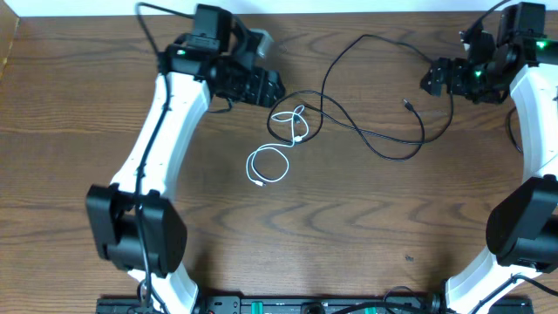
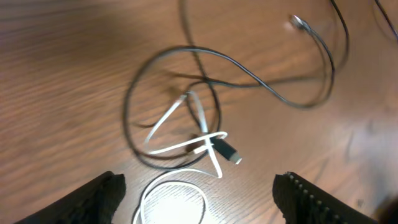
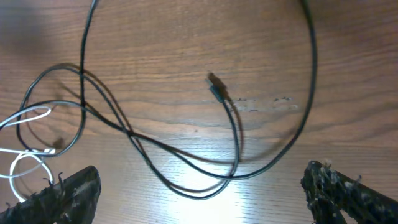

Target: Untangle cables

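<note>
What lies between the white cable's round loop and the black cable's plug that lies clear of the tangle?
Strands of the black cable cross the table between loop and plug; the overhead view shows it.

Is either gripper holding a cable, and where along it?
No. Left gripper and right gripper are open; black cable and white cable lie free.

Cables on table [image 1: 349, 249]: two. Black cable [image 3: 129, 133]: one, long, centre to far right. White cable [image 2: 186, 145]: one, shorter, centre-left. Plugs seen on black one: two. Robot arms: two, left arm [image 1: 166, 122], right arm [image 1: 539, 105].
</note>
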